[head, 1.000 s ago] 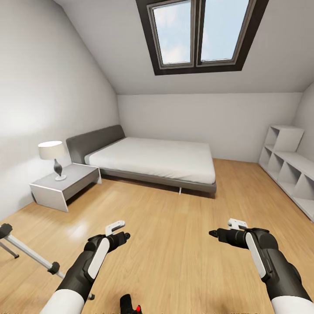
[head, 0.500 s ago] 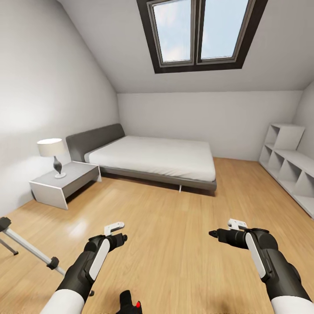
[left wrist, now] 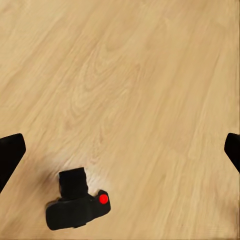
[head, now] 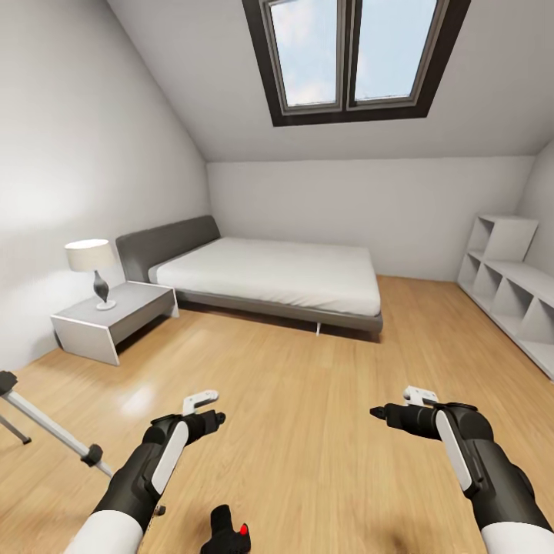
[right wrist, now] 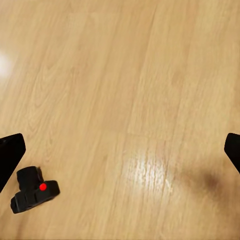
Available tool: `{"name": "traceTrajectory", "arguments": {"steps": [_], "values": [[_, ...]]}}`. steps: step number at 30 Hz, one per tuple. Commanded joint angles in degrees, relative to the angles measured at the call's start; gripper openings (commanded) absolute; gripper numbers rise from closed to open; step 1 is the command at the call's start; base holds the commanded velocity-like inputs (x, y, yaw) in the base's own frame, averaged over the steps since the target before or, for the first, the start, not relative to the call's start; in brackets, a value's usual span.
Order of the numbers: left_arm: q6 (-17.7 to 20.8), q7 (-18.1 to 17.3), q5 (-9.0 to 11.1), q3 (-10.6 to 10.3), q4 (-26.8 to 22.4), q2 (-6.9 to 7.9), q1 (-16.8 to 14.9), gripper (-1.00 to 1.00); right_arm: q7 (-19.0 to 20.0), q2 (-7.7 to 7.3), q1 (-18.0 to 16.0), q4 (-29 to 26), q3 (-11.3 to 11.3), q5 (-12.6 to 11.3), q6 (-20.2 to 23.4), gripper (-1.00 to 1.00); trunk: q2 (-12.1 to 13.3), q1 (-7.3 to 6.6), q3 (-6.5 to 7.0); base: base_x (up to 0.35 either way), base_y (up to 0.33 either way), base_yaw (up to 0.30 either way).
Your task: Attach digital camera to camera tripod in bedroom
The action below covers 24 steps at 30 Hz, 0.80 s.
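Note:
The digital camera [head: 227, 532], black with a red button, lies on the light wood floor at the head view's bottom edge, between my two arms. It also lies on the floor below my left gripper [left wrist: 120, 152] as the digital camera [left wrist: 77, 205], and off to one side of my right gripper [right wrist: 120, 150] as the digital camera [right wrist: 34, 192]. Part of the camera tripod [head: 48, 428] shows at the far left: a silver leg with black joints. My left gripper [head: 205, 410] and right gripper [head: 400, 406] hover open above the floor, holding nothing.
This is the attic bedroom. A grey-framed white bed [head: 269, 281] stands ahead, with a nightstand [head: 115, 319] and lamp [head: 91, 258] at the left. White cubby shelves [head: 512, 285] line the right wall, and a skylight [head: 354, 54] is above the bed. Open wood floor [head: 308, 400] lies between.
The whole head view has shifted slightly, so the digital camera shows more fully at the bottom edge and the tripod sits higher. Both arms keep the same pose.

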Motion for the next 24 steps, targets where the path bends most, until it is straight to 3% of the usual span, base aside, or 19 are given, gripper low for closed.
{"name": "traceTrajectory", "arguments": {"steps": [1, 7, 10, 24], "values": [[0.2, -1.4, 0.6, 0.0, -0.1, 0.54, 0.0, 1.0, 0.0, -0.03, 0.0, -0.1, 0.0, -0.3, 0.2, 1.0, -0.4, 0.22, -0.25, 0.0, 0.0, 0.0], [0.4, -10.8, 0.7, 0.0, 0.0, 3.46, 0.0, 1.0, 0.0, -0.04, 0.0, -0.1, 0.0, -0.3, 0.2, 1.0, -2.8, 1.53, -1.32, 0.0, 0.0, 0.0], [0.5, -13.4, 0.7, 0.0, 0.0, 4.45, 0.0, 1.0, 0.0, -0.05, 0.0, -0.1, 0.0, -0.3, 0.2, 1.0, -4.1, 2.19, -1.86, 0.0, 0.0, 0.0], [0.5, -16.0, 0.6, 0.0, 0.4, 5.72, 0.0, 1.0, 0.0, -0.01, 0.0, -0.1, 0.0, -0.4, 0.2, 1.0, -9.7, 5.27, -4.38, 0.0, 0.0, 0.0]]}}
